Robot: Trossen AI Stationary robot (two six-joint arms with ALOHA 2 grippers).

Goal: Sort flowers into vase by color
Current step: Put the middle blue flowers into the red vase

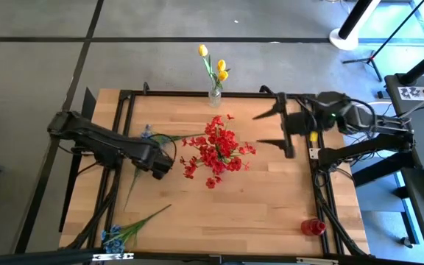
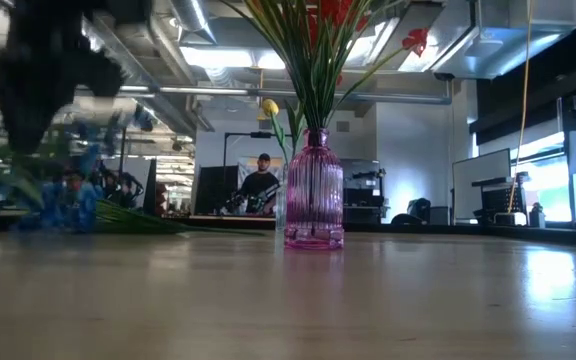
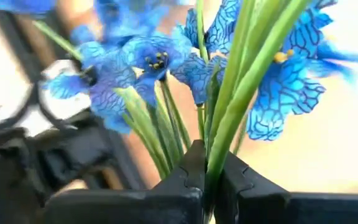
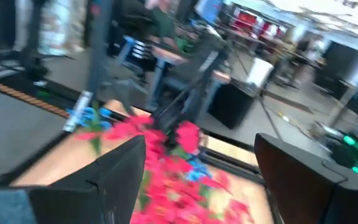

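Now the left gripper (image 3: pixel 207 186), just left of the pink vase (image 2: pixel 314 190) of red flowers (image 1: pixel 216 151), pinches a blue flower stem (image 3: pixel 229 118); laying it down on the table's left side seems next. Right gripper (image 1: pixel 269 126) moves, jaws spread.

Two matte-black jointed arms, black cables, right arm (image 1: pixel 359 121) yellow tag, green light

grey floor (image 1: pixel 35 66) with dark seams; ceiling lights (image 2: pixel 223 55) beyond.

Blue veined flowers (image 3: pixel 148 59), green stems; red sprays (image 1: pixel 218 151) in ribbed pink vase (image 2: pixel 314 190); yellow tulips (image 1: pixel 213 63) at twelve o'clock.
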